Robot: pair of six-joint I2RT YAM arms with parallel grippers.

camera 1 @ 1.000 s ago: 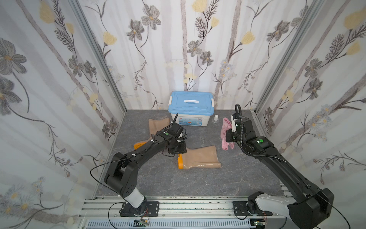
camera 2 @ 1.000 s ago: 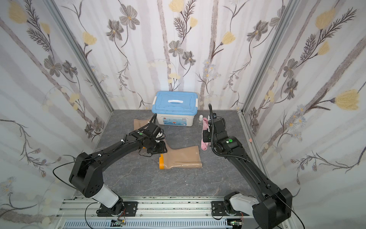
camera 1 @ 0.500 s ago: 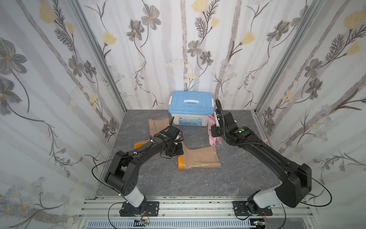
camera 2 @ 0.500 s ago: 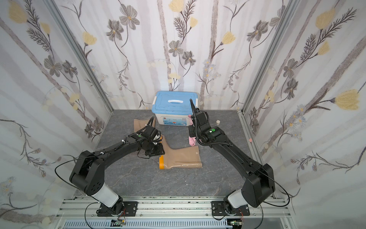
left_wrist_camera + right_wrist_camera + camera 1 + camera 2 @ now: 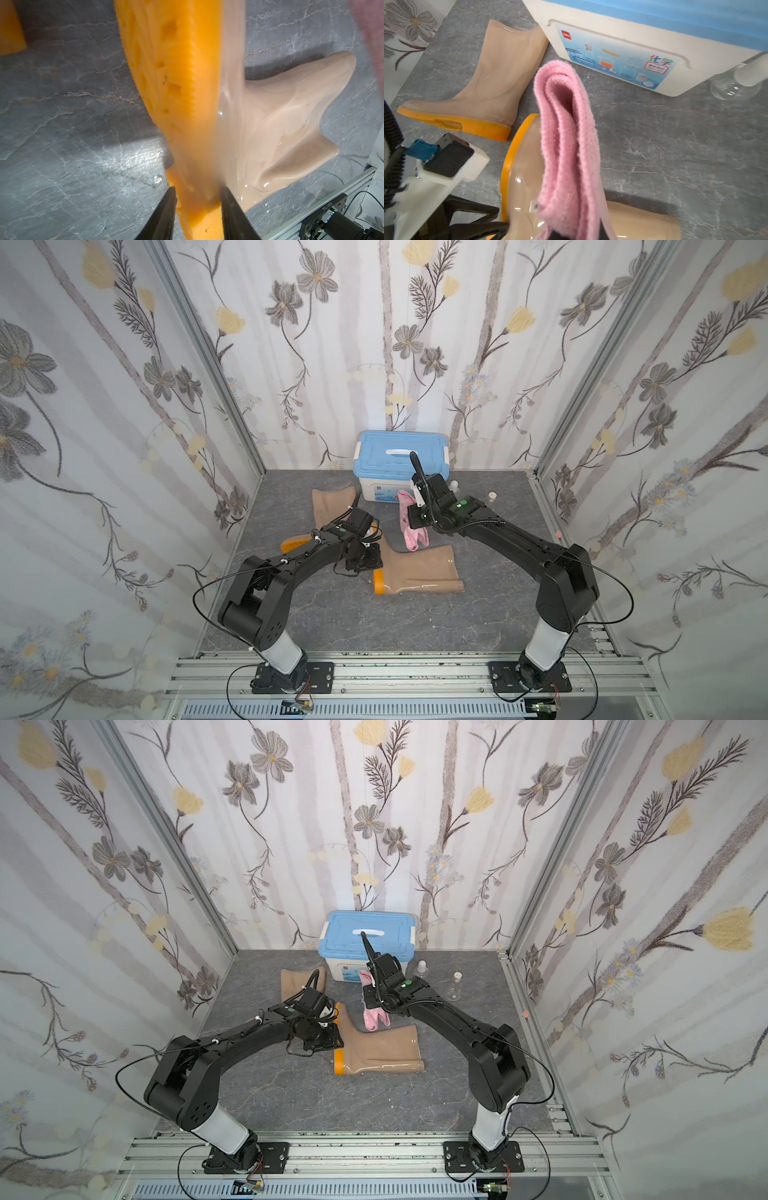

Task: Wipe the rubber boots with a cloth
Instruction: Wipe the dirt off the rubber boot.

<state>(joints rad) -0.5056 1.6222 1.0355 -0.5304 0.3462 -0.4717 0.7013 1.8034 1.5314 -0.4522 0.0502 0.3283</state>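
Two tan boots lie on their sides on the grey worktop [image 5: 374, 626]. The near boot [image 5: 419, 572] has its shaft pointing towards the right arm's side and its orange sole [image 5: 166, 62] facing the left arm. The far boot [image 5: 332, 506] lies just beside the blue-lidded box [image 5: 399, 456] at the back wall. The left gripper [image 5: 198, 189] sits at the heel of the near boot, one finger on each side of the sole edge and both touching it, so it is clamped there. The right gripper [image 5: 577, 232] is closed on the pink cloth [image 5: 411, 526], which hangs folded from it. The cloth's lower end hangs in the air, short of the near boot's foot. A glass flask [image 5: 735, 87] stands beside the box.
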